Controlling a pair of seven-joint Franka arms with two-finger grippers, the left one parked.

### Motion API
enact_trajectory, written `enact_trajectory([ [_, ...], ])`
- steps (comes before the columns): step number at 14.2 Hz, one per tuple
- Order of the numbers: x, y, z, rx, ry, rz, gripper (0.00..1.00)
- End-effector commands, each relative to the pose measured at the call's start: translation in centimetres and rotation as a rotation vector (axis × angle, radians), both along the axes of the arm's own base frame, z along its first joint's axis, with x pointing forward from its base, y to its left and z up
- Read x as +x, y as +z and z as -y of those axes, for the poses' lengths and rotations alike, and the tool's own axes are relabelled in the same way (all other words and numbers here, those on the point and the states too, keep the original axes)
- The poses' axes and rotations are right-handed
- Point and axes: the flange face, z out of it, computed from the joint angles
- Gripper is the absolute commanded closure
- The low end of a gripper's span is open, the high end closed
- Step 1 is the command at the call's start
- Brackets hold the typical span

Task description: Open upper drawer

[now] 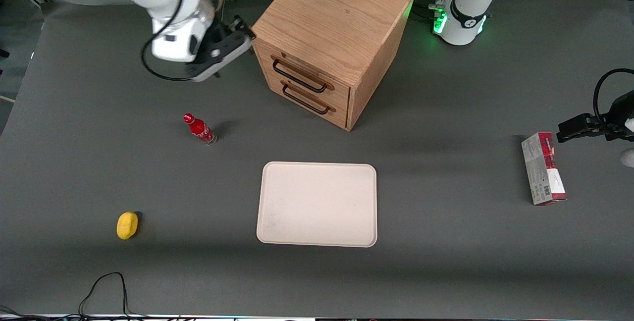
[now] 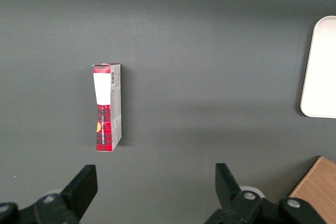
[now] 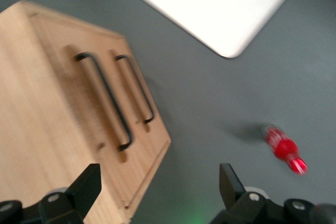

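The oak cabinet point(image 1: 332, 19) stands on the grey table. Its upper drawer point(image 1: 297, 66) is shut, flush with the front, and its thin dark bar handle point(image 1: 299, 76) sits above the lower drawer's twin handle point(image 1: 307, 100). My right gripper point(image 1: 241, 35) is open and empty. It hangs in the air beside the cabinet's front top corner, on the working arm's side, apart from the handle. In the right wrist view the upper handle point(image 3: 105, 98) and the lower handle point(image 3: 137, 88) both show ahead of my gripper point(image 3: 160, 184).
A small red bottle point(image 1: 199, 129) stands nearer the front camera than my gripper; it also shows in the right wrist view point(image 3: 283, 149). A white tray point(image 1: 317, 204) lies in front of the cabinet. A yellow fruit point(image 1: 127, 225) and a red box point(image 1: 543, 168) lie farther out.
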Motion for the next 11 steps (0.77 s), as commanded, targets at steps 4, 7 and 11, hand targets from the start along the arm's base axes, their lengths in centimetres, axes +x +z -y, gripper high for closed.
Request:
enact_trajectory([
  [4,-1.0,-3.4,-5.9,0.126,0.251,-0.105,0.0],
  [7,0.4,-6.7,-6.0,0.145,0.325,-0.147,0.0],
  [11,1.2,-11.7,-6.3,0.161,0.322,-0.122,0.0],
])
